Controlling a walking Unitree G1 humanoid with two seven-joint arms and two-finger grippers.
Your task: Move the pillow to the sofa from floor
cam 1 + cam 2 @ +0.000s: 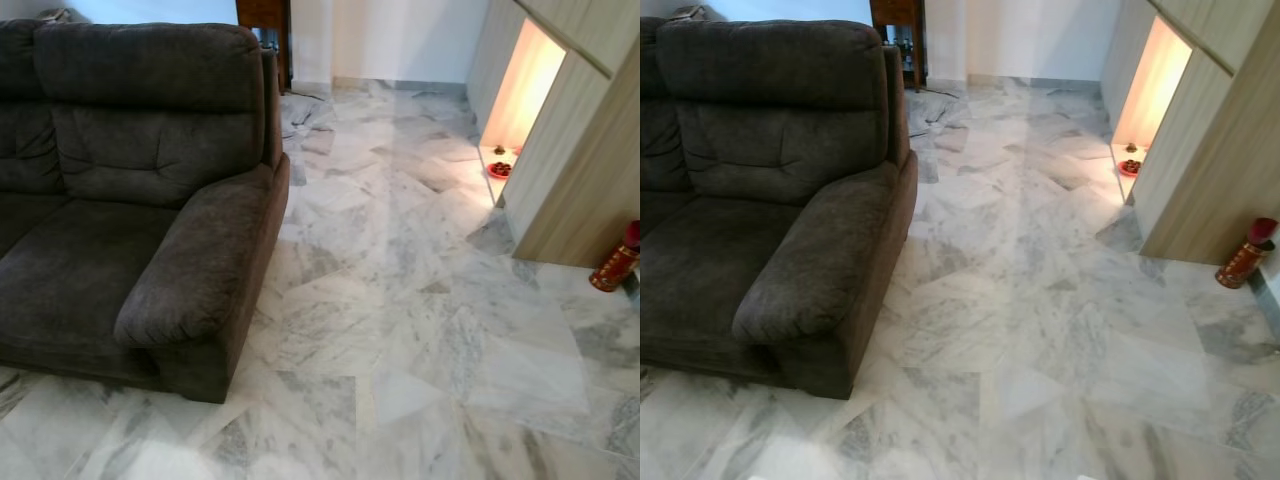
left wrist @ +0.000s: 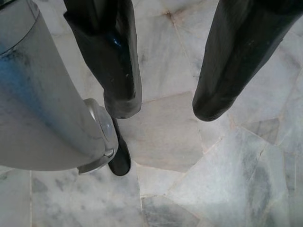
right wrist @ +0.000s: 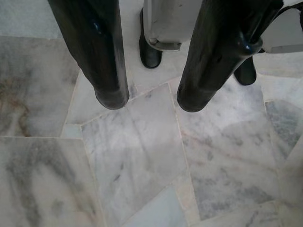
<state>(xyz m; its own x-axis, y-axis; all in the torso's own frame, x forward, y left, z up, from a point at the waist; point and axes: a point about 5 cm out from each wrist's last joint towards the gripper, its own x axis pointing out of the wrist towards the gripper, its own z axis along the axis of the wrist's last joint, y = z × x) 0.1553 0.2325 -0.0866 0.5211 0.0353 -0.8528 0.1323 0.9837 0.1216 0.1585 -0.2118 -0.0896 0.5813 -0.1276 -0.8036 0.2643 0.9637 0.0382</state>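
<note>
A dark grey fabric sofa [image 1: 130,200] stands on the left, its padded armrest [image 1: 200,255] nearest the open floor and its seat [image 1: 70,260] bare. My left gripper [image 2: 163,106] hangs over the marble floor, fingers apart with nothing between them. My right gripper [image 3: 147,101] also points down at the floor, open and holding nothing. Parts of my silver leg [image 2: 42,94] and black foot [image 2: 119,161] show beside the left gripper's fingers.
White and grey marble floor [image 1: 400,300] stretches to the right of the sofa. A wooden cabinet wall [image 1: 590,150] with a lit niche [image 1: 520,90] stands at the right. A red cylinder [image 1: 615,262] sits at its base. A dark wooden piece [image 1: 262,15] stands behind the sofa.
</note>
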